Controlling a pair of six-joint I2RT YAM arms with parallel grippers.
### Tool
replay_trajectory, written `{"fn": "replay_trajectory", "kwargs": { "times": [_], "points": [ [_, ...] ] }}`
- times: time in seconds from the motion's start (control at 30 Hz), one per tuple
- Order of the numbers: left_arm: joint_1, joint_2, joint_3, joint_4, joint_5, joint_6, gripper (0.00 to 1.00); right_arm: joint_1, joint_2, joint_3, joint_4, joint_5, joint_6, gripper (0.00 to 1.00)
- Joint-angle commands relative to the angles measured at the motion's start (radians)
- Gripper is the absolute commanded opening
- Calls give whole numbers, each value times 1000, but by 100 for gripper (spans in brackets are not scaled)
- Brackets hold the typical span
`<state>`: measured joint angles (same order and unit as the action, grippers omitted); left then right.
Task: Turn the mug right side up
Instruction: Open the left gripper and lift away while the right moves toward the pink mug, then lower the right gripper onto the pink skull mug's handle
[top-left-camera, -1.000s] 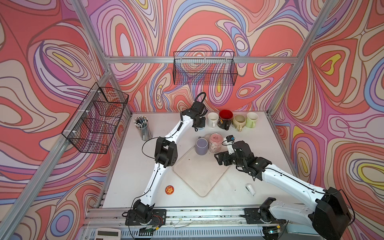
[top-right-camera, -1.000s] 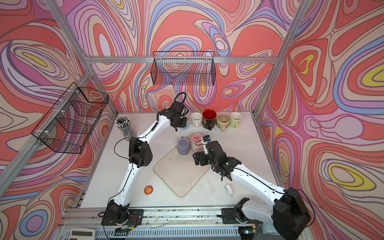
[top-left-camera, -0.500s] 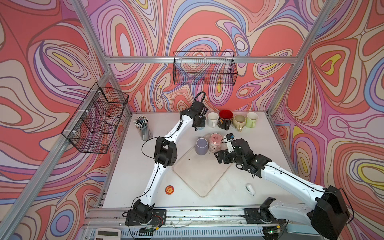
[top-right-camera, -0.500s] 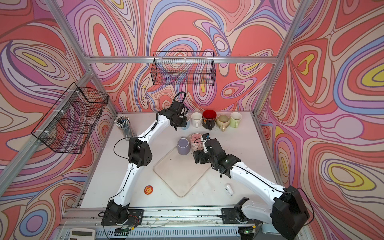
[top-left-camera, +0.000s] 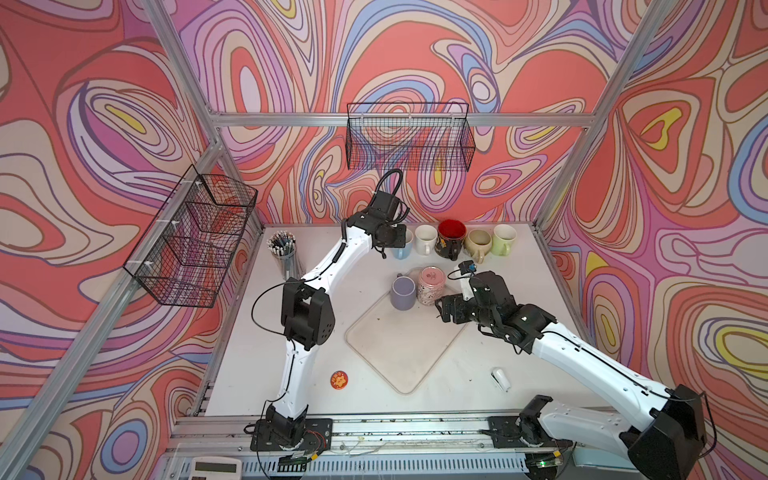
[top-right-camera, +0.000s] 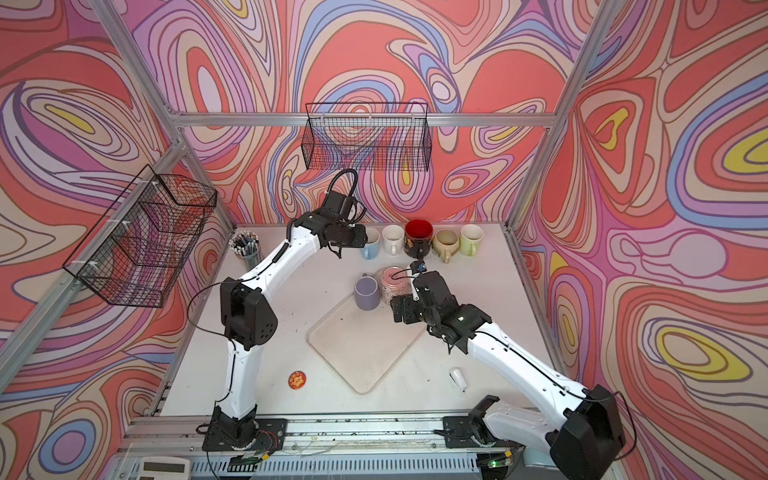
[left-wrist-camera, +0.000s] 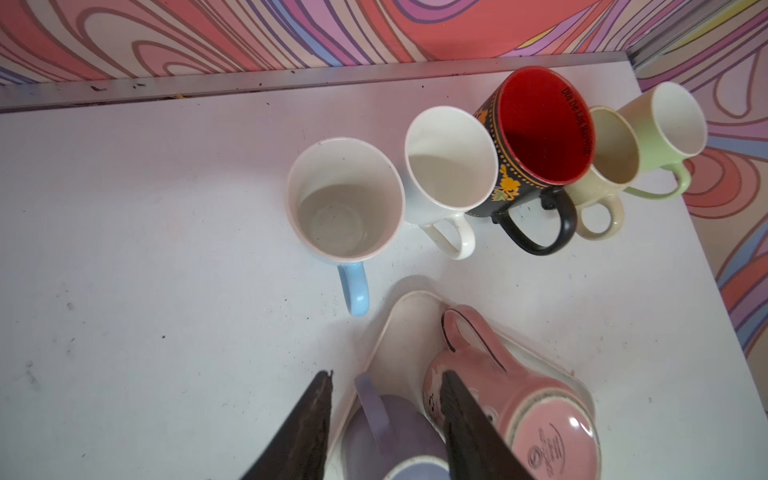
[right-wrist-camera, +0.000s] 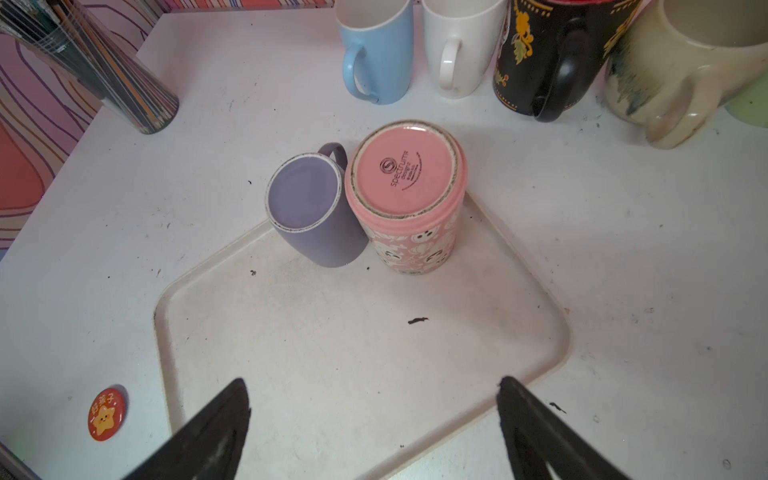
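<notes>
The walls (top-left-camera: 415, 50) swirled in bands of coral red, lilac, cream, blue and yellow; the table (top-left-camera: 245, 361) was white with dark specks. Along the upper middle of a top view ran a pale blue mug (top-left-camera: 402, 250) with a white inside; a white mug (top-left-camera: 424, 240); a black mug (top-left-camera: 451, 243), red inside, with yellow-orange flowers and dots; a cream mug (top-left-camera: 478, 243); a pale green mug (top-left-camera: 503, 239). At the centre, the purple mug (top-left-camera: 402, 293) was plain lilac; the pink mug (top-left-camera: 431, 286) bore white figures with black eyes and dark print on its base; the tray (top-left-camera: 399, 353) was off-white. Towards the lower left lay a red-orange badge (top-left-camera: 339, 380) with a yellow star.
</notes>
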<state>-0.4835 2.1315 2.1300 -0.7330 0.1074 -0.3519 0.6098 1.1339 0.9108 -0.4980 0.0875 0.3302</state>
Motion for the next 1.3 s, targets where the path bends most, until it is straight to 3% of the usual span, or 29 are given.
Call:
{"fn": "replay_trajectory", "kwargs": {
  "times": [0.0, 0.4, 0.63, 0.93, 1.27],
  "points": [
    [0, -128, -119, 64, 1, 2, 47, -1, 25, 77, -118, 62, -9, 95],
    [-2, -587, -642, 174, -20, -28, 48, -2, 218, 337, -326, 88, 9, 91],
    [-2, -805, -861, 174, 4, -65, 48, -4, 468, 599, -446, 149, -49, 94],
    [-2, -1004, -976, 76, -32, 1, 51, -78, 762, 879, -511, 130, -80, 96],
    [-1, -1026, -1030, 81, -53, 34, 53, -138, 1011, 1126, -577, 105, -92, 92]
  ]
}}
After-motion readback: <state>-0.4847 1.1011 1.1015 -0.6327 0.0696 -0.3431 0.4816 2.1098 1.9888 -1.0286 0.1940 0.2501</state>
